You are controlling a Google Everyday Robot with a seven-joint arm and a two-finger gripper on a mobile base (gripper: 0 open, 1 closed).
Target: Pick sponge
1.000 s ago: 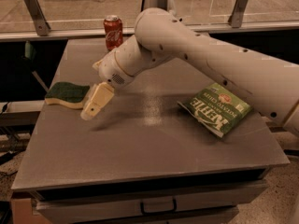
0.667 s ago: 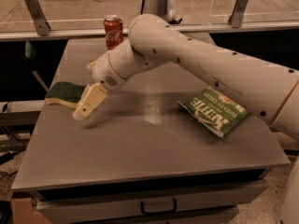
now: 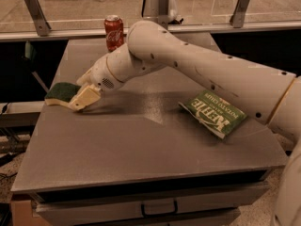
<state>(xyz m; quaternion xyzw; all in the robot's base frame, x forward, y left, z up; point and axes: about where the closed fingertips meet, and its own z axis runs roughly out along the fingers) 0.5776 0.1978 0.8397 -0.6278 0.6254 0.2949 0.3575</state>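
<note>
Sponge [image 3: 60, 92], green side up, lies at the left edge of the table [image 3: 141, 149] in the camera view. A red soda can [image 3: 114, 32] stands upright at the far edge, and a green chip bag [image 3: 212, 113] lies flat on the right, contents unseen. The gripper [image 3: 83, 98] sits against the sponge's right end. I cannot tell whether it has closed on it.

sponge [image 3: 60, 92] dark green over pale yellow | gripper [image 3: 81, 101] cream, beside sponge | can [image 3: 114, 32] red | chip bag [image 3: 212, 113] green
</note>
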